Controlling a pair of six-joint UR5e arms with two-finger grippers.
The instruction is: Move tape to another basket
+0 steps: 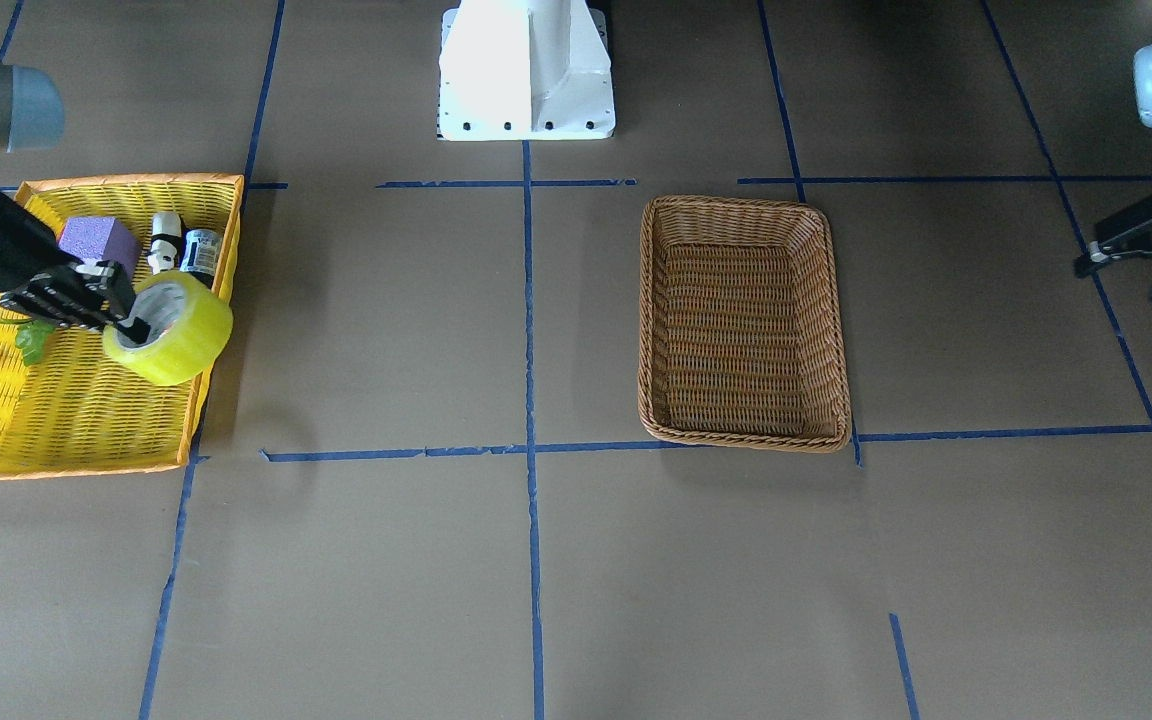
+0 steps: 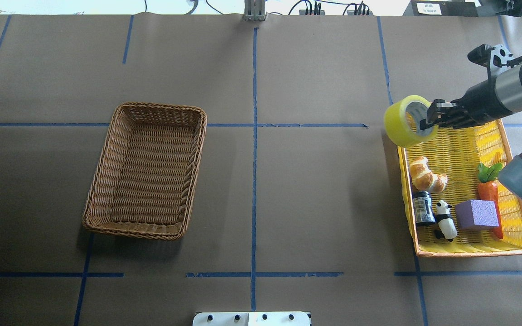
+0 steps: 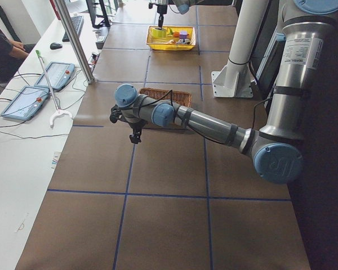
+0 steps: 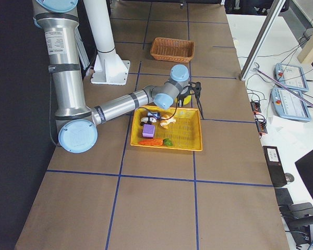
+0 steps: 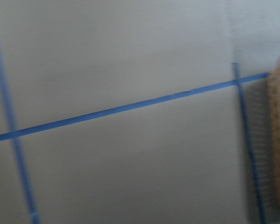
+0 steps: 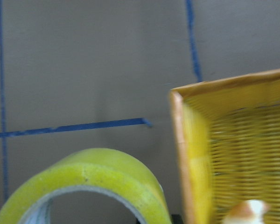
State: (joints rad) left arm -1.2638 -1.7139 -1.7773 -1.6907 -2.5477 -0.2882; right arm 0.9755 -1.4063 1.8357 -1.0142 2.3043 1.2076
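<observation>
**One tape point(image 2: 400, 132) lifted at the tray point(image 2: 469, 252) corner**

The right gripper point(image 2: 425, 122) pinches the tape's wall, one finger inside the white core. It holds the roll tilted above the yellow tray's corner, partly past the rim. The basket point(image 2: 107, 158) sits well apart across the table. The left gripper point(image 1: 1126, 280) hangs beyond it, jaws apart, holding nothing.

The tape point(image 2: 400, 131) is translucent yellow with a white core; the right tool point(image 2: 425, 122) is black; the basket point(image 2: 145, 170) is brown woven wicker; the tray point(image 2: 462, 151) is yellow weave, orange-rimmed; the block point(image 2: 476, 214) is purple; the worktop point(image 2: 315, 194) is brown, gridded with blue lines.
</observation>
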